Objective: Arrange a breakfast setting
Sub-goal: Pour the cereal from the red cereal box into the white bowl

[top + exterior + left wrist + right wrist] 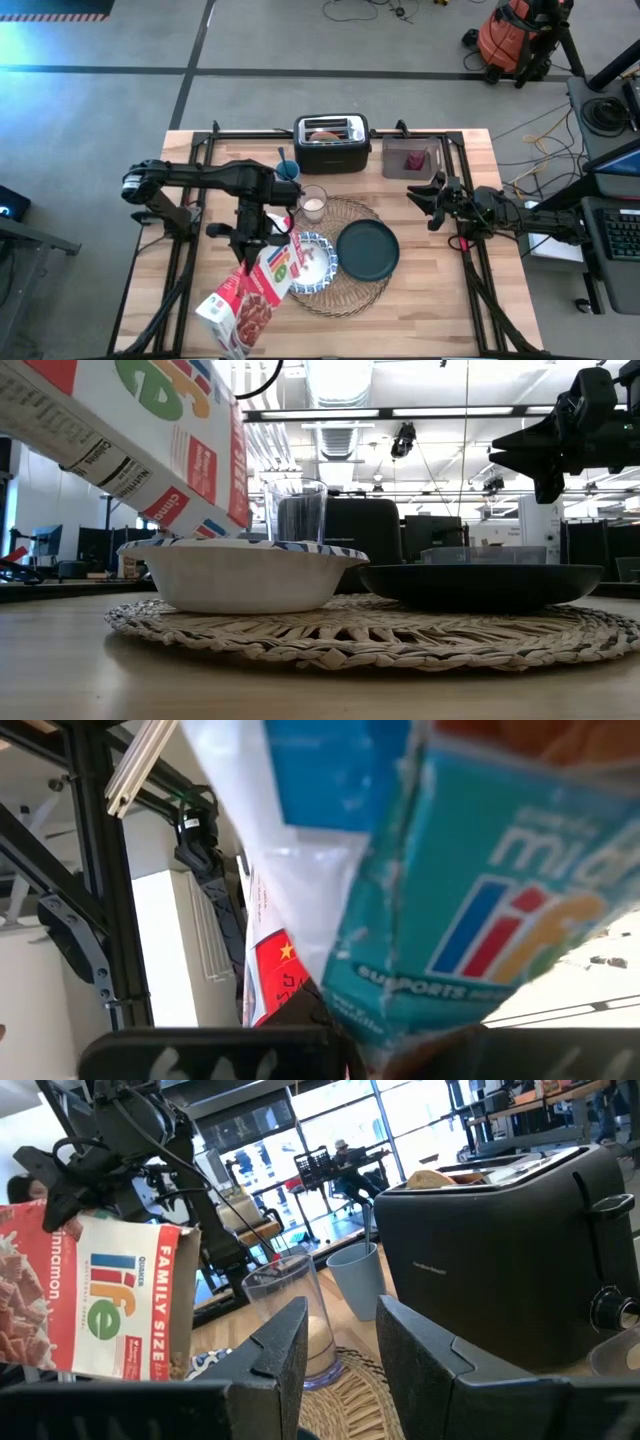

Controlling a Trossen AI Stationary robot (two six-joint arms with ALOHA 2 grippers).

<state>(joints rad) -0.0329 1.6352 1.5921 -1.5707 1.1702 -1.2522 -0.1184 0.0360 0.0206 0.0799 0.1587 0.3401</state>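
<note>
My left gripper (250, 243) is shut on a red Life cereal box (255, 295), held tilted with its lower end over the blue-and-white bowl (312, 265). The bowl and the dark teal plate (367, 250) rest on the round woven placemat (345, 300). The glass (313, 206), with some milk at its bottom, stands at the mat's far edge. A small dark-red item (415, 160) lies in a clear tub. My right gripper (428, 203) is open and empty, above the table right of the plate. A utensil's handle, likely a spoon's, sticks up from the blue cup. My left gripper holds the cereal box at its upper edge (62, 1215), in the half nearer the bowl, coming nearly level from the far side. The dark fingertips show against the box's edge. The box is lifted clear and slants, its lower corner (238, 520) just above the bowl's rim (200, 545), its other end raised toward the table's near left.
A black-and-silver toaster (332, 140) with toast in it stands at the far edge, a small blue cup (288, 170) to its left and the clear tub (410, 158) to its right. Black frame rails (185, 270) run along both sides of the table.
</note>
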